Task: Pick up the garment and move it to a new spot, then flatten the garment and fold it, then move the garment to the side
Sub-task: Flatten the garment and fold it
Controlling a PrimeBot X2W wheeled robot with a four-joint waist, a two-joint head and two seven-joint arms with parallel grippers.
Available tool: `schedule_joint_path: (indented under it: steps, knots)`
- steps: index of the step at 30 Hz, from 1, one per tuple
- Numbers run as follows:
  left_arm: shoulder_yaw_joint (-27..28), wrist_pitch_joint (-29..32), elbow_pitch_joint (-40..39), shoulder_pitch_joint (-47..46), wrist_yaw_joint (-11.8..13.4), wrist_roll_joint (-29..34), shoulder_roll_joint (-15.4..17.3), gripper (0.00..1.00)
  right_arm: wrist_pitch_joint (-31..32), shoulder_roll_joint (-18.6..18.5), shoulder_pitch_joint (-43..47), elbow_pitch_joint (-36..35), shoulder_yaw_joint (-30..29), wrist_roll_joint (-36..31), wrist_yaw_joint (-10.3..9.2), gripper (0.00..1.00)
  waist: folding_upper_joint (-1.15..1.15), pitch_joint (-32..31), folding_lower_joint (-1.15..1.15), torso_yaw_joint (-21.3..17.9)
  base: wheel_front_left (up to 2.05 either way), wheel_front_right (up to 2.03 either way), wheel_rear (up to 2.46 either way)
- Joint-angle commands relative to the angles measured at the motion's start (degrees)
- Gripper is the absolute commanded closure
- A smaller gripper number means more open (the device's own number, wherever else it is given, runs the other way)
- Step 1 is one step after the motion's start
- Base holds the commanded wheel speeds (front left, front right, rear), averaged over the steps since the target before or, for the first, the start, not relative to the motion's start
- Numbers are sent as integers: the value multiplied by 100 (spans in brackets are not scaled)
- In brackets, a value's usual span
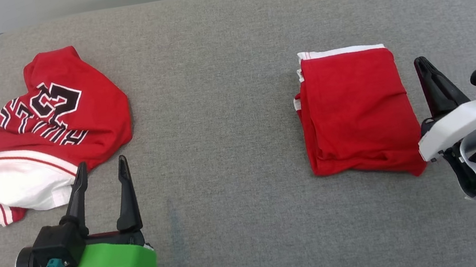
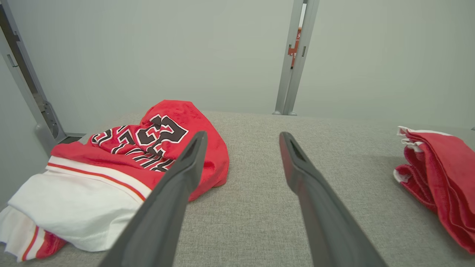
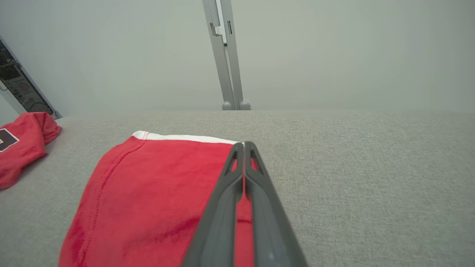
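Note:
A folded red garment [image 1: 354,110] with a white trim lies flat on the right of the grey fabric surface [image 1: 224,107]. It also shows in the left wrist view [image 2: 441,170] and the right wrist view [image 3: 148,193]. My right gripper [image 1: 423,63] is shut with nothing between its fingers, and it stands just off the garment's right edge, its tips [image 3: 243,145] over the far right corner. My left gripper [image 1: 101,163] is open and empty at the lower left, its fingers [image 2: 178,185] pointing past a crumpled red jersey [image 1: 63,113].
The crumpled jersey [image 2: 159,144], with black and white lettering, lies over a white garment [image 1: 12,183] at the left end of the surface. The surface's rounded left corner is close behind it. A grey wall with a metal post [image 2: 293,59] stands behind.

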Motion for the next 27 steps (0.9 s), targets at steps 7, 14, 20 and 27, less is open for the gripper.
schedule_joint_path:
  steps: [7,14,20,27]
  knots:
    - [-96,-1,22,-228,-23,-125,6,0,-16,189,-599,918,160,-530,0,100,0,280,0,284,0,0,0]
    - [-200,0,41,-327,0,-220,5,0,-17,578,-956,1460,116,-870,0,100,0,447,0,467,0,0,0]
    - [-228,-1,65,-369,16,-264,5,0,-17,973,-1028,1445,295,-1127,0,100,0,479,0,539,0,0,0]
    - [-278,-1,75,-382,66,-306,5,0,-17,1270,-914,1299,469,-1236,0,100,0,472,0,543,0,0,0]
